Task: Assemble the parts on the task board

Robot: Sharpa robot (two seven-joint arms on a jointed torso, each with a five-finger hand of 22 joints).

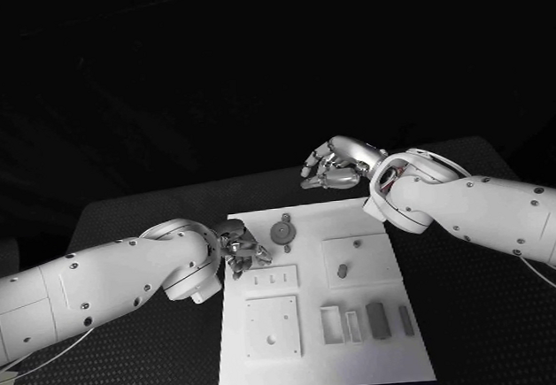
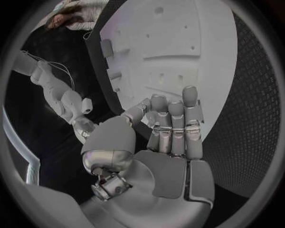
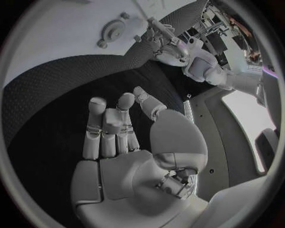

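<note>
White task board lies in the middle of your black table; your left hand sits at its left edge, fingers closed and most likely holding a small part, just beside the round grey part; your right hand is beyond the far edge, bare; left is nearer.

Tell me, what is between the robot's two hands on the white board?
In the head view, a round grey part sits on the white board, between the left hand at the board's edge and the right hand beyond its far edge.
</note>
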